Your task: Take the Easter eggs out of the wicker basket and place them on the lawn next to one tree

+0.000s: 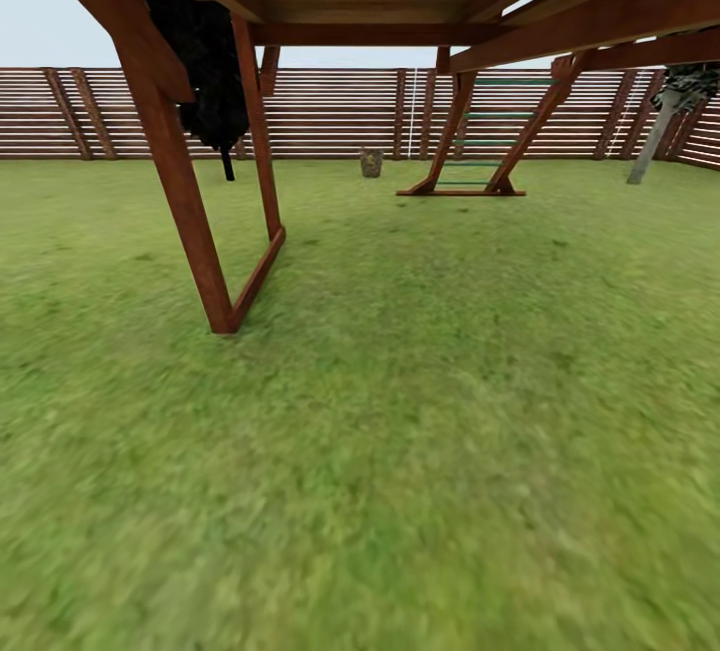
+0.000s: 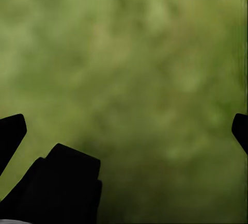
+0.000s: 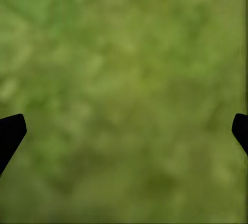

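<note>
A: Where is the small round basket of woven brown-tan twigs [image 1: 371, 163] placed?

B: It is seen far off on the mottled green lawn [image 1: 420, 411], near the reddish-brown slatted fence [image 1: 330, 111]. No eggs can be made out at that range.

A: How is the approach best made?

B: A straight drive is advised, between the red-brown timber A-frame leg [image 1: 190, 221] at near left and the green-runged wooden ladder [image 1: 490, 136] at far right. The pale-trunked tree [image 1: 655, 136] at far right is noted for later.

A: And the grippers?

B: The left gripper [image 2: 124, 131] and the right gripper [image 3: 124, 131] are spread wide over grass; nothing is held.
</note>
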Tool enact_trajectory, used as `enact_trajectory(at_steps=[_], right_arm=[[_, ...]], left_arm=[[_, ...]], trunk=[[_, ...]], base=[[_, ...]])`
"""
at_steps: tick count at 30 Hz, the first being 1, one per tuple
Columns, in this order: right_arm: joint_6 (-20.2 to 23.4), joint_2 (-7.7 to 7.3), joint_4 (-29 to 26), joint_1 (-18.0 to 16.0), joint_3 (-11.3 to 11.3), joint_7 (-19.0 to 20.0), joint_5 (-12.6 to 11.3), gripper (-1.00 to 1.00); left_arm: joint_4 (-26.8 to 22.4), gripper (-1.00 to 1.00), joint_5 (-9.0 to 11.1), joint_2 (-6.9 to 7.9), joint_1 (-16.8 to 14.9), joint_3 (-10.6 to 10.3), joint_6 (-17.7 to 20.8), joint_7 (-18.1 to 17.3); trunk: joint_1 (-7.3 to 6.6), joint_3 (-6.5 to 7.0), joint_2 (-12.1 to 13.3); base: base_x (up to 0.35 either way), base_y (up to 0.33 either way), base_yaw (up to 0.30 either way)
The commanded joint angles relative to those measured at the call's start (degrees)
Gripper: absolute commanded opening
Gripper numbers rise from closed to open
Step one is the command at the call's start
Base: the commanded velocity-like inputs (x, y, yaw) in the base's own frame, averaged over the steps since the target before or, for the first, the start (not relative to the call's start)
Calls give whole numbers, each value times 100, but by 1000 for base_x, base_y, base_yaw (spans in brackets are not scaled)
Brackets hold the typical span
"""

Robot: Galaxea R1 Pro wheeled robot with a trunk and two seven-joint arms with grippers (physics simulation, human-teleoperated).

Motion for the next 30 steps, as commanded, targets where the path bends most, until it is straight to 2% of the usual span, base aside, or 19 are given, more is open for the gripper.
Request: enact_trajectory(at_steps=[1, 30], right_arm=[[-15, 2, 4, -3, -5, -7, 43, 100], [-6, 12, -5, -3, -5, 2, 51, 100]], left_arm=[[1, 100, 31, 0, -2, -2, -17, 13], [-8, 100, 32, -3, -2, -8, -17, 20]], trunk=[[2, -5, -1], [2, -5, -1]], base=[[314, -78, 0], [314, -78, 0]])
